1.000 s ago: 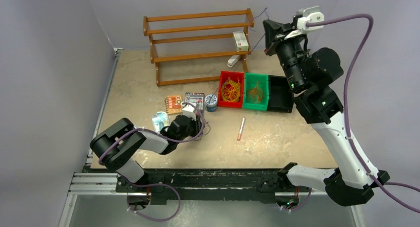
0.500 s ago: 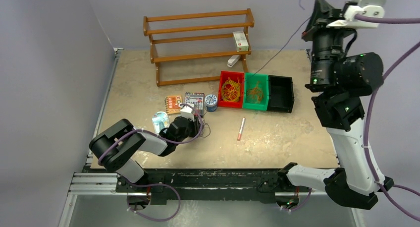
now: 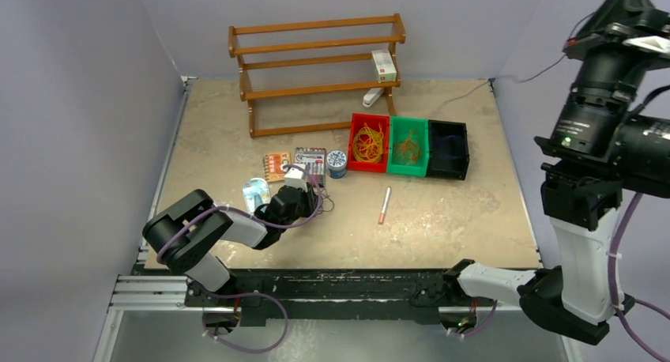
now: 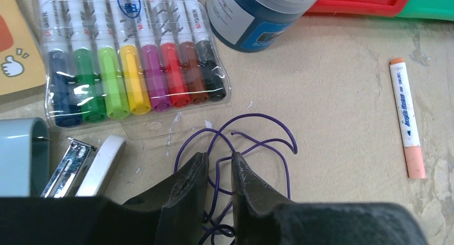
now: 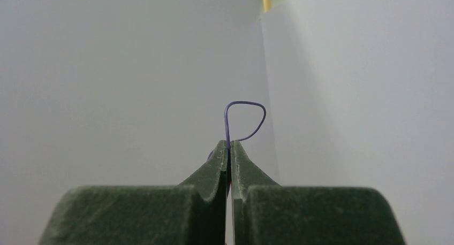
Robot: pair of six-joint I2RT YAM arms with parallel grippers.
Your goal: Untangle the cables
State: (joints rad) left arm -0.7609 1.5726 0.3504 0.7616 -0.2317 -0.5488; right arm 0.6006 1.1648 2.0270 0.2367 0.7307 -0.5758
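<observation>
Two wrist views reveal what overhead hides. Right gripper point(image 5: 229, 144) clamps a purple cable point(image 5: 245, 101); left gripper point(image 4: 218, 158) straddles purple loops point(image 4: 257, 115), jaws slightly apart.

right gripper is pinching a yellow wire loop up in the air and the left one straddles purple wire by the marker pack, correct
No: the right gripper pinches a purple wire loop, not yellow; the right wrist view shows it. The left gripper does straddle purple wire by the marker pack.
</observation>
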